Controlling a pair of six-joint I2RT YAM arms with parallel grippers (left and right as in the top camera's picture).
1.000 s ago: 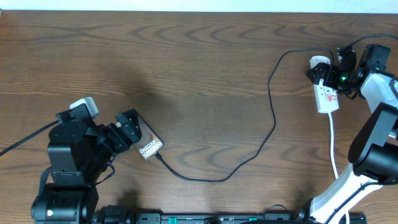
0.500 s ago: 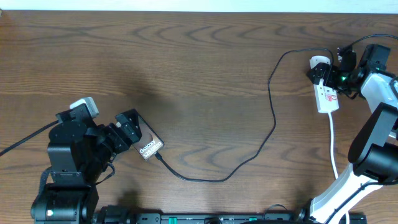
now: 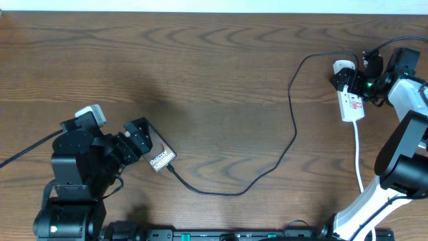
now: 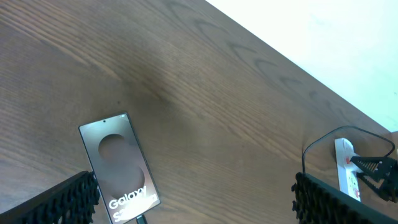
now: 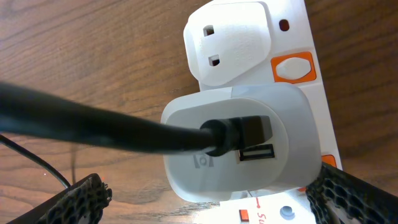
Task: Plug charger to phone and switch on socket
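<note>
Since the charger looks seated in the phone at 7 o'clock, switching is next: the right end effector, spread wide at the 2 o'clock socket, must press its orange switch; the left end effector gapes too.

even, soft light — sharp frames

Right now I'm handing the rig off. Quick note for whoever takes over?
Left gripper: open, empty, by the phone.
Right gripper: open, empty, over the power strip.
Done: cable runs from the adapter in the strip to the phone's bottom edge and looks plugged in.
To do: switch the strip on. Its orange switches don't show whether they are on or off from here.
</note>
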